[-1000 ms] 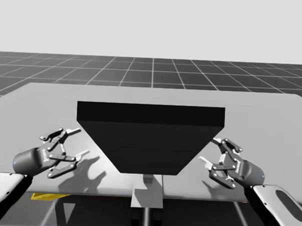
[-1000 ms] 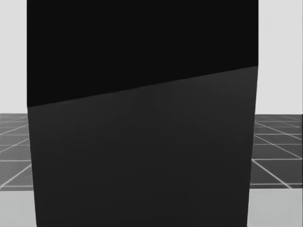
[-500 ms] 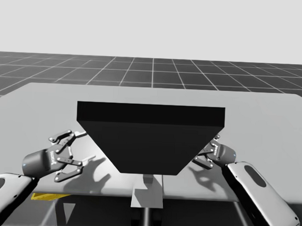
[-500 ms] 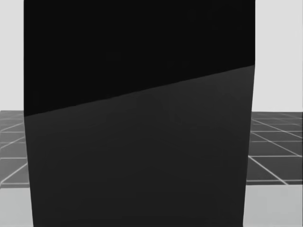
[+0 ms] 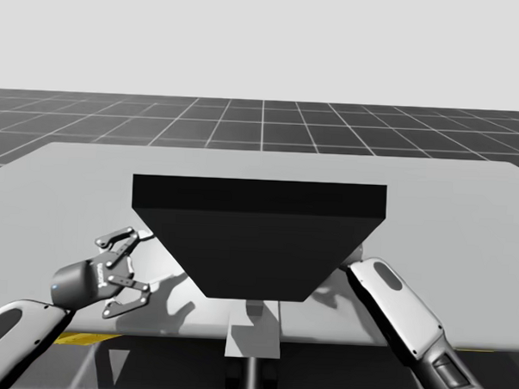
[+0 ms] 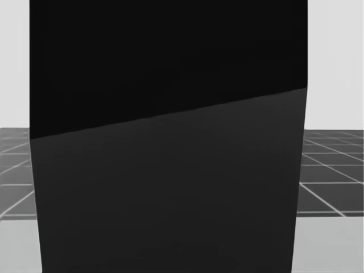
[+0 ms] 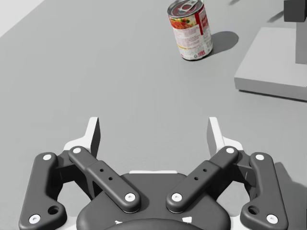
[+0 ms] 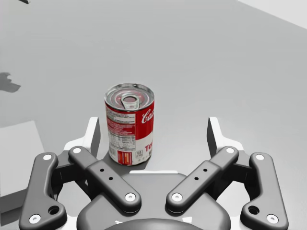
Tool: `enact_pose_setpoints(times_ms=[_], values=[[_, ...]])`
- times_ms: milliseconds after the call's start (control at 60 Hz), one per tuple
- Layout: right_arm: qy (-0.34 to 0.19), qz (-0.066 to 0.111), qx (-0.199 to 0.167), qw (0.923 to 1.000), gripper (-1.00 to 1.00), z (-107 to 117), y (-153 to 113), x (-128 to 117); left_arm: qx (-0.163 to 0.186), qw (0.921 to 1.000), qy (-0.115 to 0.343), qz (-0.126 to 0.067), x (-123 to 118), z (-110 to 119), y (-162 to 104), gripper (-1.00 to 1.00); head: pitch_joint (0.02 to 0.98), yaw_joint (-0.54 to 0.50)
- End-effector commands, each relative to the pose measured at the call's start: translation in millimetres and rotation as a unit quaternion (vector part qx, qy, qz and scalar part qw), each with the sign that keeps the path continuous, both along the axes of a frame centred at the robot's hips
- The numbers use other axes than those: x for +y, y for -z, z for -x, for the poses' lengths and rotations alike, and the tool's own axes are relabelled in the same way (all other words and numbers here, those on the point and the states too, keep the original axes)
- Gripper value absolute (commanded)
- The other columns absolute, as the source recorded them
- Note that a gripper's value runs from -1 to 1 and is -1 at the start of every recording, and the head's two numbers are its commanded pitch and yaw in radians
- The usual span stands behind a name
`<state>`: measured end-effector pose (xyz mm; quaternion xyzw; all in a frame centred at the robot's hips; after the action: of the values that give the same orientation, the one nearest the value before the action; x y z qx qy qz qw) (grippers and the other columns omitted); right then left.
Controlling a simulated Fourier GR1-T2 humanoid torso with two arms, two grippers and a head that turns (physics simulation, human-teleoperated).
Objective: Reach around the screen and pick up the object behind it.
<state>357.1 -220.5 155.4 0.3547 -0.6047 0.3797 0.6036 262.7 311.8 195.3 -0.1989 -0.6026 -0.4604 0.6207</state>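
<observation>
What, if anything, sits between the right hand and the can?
Nothing visible. In the right wrist view the red and white can stands upright on the table, in the gap of the open right hand, nearer one finger. In the high view the right arm reaches behind the black screen.

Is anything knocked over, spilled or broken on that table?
Nothing stands out. The red-and-white can stands upright and undented on the table, between my right gripper's open fingers. The black screen stands square.
</observation>
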Motion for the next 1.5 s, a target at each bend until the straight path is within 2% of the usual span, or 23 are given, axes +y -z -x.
enact_pose_setpoints(times_ms=[17,500,750,833,850,867,883,917,1017,1167,1300,1500], values=[[-0.035,0.005,0.012,0.9993,-1.0,-9,6,21,-0.001,1.0,0.005,-0.005,-3,1,3,-1.0,0.178,-0.03],[-0.07,0.009,0.045,0.9965,-1.0,-36,19,69,-0.006,0.9998,0.013,-0.014,-5,4,5,-1.0,0.187,-0.02],[-0.072,0.032,0.062,0.9949,-1.0,-41,31,83,-0.009,0.9996,0.018,-0.021,-6,7,7,-1.0,0.189,-0.02],[-0.07,0.035,0.065,0.9948,-1.0,-41,32,83,-0.01,0.9995,0.017,-0.023,-6,7,7,-1.0,0.188,-0.02],[-0.059,0.038,0.059,0.9958,-0.55,-42,34,83,-0.011,0.9995,0.017,-0.023,-6,7,7,-1.0,0.187,-0.02],[-0.05,0.034,0.058,0.9965,-0.32,-41,34,82,-0.011,0.9995,0.017,-0.023,-5,8,7,-1.0,0.187,-0.02],[-0.053,0.034,0.059,0.9963,0.75,-41,34,82,-0.011,0.9995,0.016,-0.024,-5,8,7,-1.0,0.187,-0.02],[-0.056,0.034,0.06,0.9961,0.99,-41,34,81,-0.012,0.9995,0.016,-0.025,-5,8,7,-1.0,0.187,-0.02],[-0.043,0.029,0.051,0.9973,1.0,-41,27,70,-0.013,0.9995,0.015,-0.025,-5,9,6,-1.0,0.185,-0.02],[-0.03,0.033,0.029,0.9986,1.0,-37,12,44,-0.015,0.9995,0.014,-0.025,-5,8,5,-1.0,0.183,-0.01],[0.003,0.036,0.005,0.9993,0.96,-31,-2,0,-0.017,0.9995,0.012,-0.025,-4,8,4,-1.0,0.181,-0.01],[0.061,0.033,-0.008,0.9976,0.95,-21,-20,-60,-0.017,0.9994,0.011,-0.029,-4,7,3,-1.0,0.18,-0.01]])
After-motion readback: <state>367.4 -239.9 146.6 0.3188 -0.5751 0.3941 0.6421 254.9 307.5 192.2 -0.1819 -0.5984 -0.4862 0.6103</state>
